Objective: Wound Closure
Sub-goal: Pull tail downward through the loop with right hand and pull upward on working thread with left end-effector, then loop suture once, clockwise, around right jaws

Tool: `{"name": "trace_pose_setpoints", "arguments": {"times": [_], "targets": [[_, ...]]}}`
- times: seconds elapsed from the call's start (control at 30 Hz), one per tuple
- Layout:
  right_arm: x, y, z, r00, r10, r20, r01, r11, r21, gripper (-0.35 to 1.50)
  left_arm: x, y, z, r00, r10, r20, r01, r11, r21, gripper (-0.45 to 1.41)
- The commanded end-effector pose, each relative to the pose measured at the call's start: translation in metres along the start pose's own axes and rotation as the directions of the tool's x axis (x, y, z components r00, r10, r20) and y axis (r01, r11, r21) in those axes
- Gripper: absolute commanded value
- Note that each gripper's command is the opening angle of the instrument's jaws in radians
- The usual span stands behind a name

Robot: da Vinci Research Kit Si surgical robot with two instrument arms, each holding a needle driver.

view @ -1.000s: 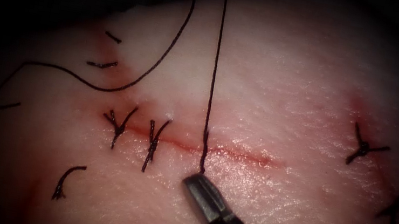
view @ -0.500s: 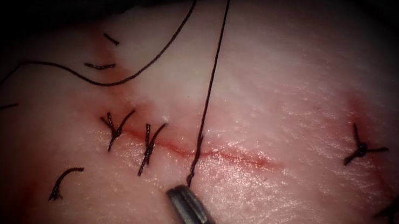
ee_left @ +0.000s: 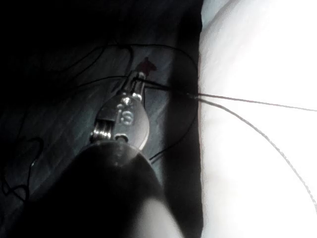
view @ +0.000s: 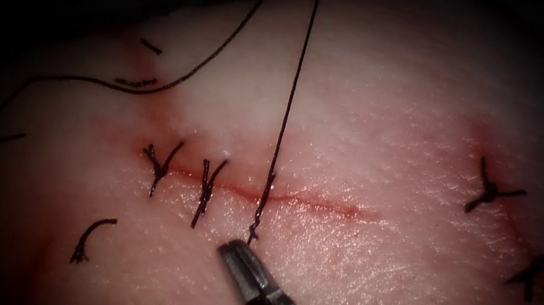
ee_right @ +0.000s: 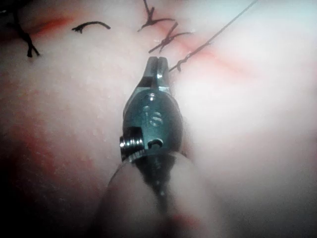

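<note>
We see the right tool low in the endoscope view, just below the cut, its jaws pressed together and holding the short thread tail. In the right wrist view the same tool looks clenched, with the tail in its jaws. A taut thread runs up from the cut across the tissue and off the top. Two finished stitches sit on the cut left of that thread. In the left wrist view the left tool is off the tissue, jaws clamped on the thread, which stretches away over the tissue. We can't make out the needle, so its place is unknown.
</note>
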Motion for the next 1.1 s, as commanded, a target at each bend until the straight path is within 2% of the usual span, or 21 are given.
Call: {"name": "trace_pose_setpoints", "arguments": {"times": [0.03,0.23,0.47,0.6,0.63,0.7,0.73,0.8,0.83,0.9,0.93,1.1], "targets": [[0.0006,-0.0009,0.0007,1.0,0.001,-0.001,-0.001,1.0,0.004,-0.35,0.0001,-0.0013,0.0007,1.0,0.005,-0.001,-0.005,1.0,0.003,-0.45],[0.0005,-0.0013,-0.0001,1.0,-0.003,0.013,0.003,1.0,0.007,-0.35,-0.0001,-0.0011,0.0002,1.0,0.009,-0.009,-0.009,1.0,-0.001,-0.45],[0.0009,-0.001,0.0003,1.0,0.001,0.013,-0.001,1.0,0.01,-0.35,0.0,-0.0007,-0.002,0.999,0.007,-0.043,-0.007,1.0,-0.008,-0.45],[0.0015,-0.0008,0.0006,1.0,0.028,-0.01,-0.027,0.995,0.1,-0.35,0.0006,0.0005,-0.0033,0.997,-0.048,-0.061,0.046,0.998,-0.029,-0.45],[0.0021,-0.0004,0.0009,0.999,0.032,-0.012,-0.03,0.99,0.138,0.41,0.0014,0.0016,-0.0044,0.993,-0.092,-0.071,0.089,0.995,-0.052,-0.45],[0.0027,0.0001,0.0012,0.999,0.036,-0.01,-0.034,0.985,0.167,1.15,0.0024,0.0029,-0.0056,0.991,-0.114,-0.075,0.106,0.989,-0.099,-0.45],[0.0029,0.0003,0.0013,0.999,0.038,-0.009,-0.036,0.984,0.174,1.28,0.0029,0.0035,-0.0063,0.99,-0.119,-0.082,0.108,0.986,-0.128,-0.45],[0.0037,0.0009,0.0012,0.998,0.051,-0.036,-0.042,0.977,0.208,1.4,0.0046,0.0052,-0.0085,0.986,-0.135,-0.102,0.11,0.97,-0.216,-0.45],[0.0037,0.0009,0.0012,0.998,0.051,-0.036,-0.042,0.977,0.208,1.4,0.0046,0.0052,-0.0085,0.986,-0.135,-0.102,0.11,0.97,-0.216,-0.45],[0.0047,0.0013,0.0006,0.997,0.061,-0.045,-0.048,0.968,0.244,1.45,0.0068,0.007,-0.0113,0.98,-0.148,-0.134,0.101,0.947,-0.305,-0.45],[0.0047,0.0013,0.0006,0.997,0.061,-0.045,-0.048,0.968,0.244,1.45,0.0068,0.007,-0.0113,0.98,-0.148,-0.134,0.101,0.947,-0.305,-0.45],[0.0063,0.0017,-0.0009,0.998,0.027,-0.051,-0.011,0.958,0.286,1.45,0.0109,0.009,-0.0164,0.962,-0.185,-0.2,0.086,0.902,-0.422,-0.45]]}}
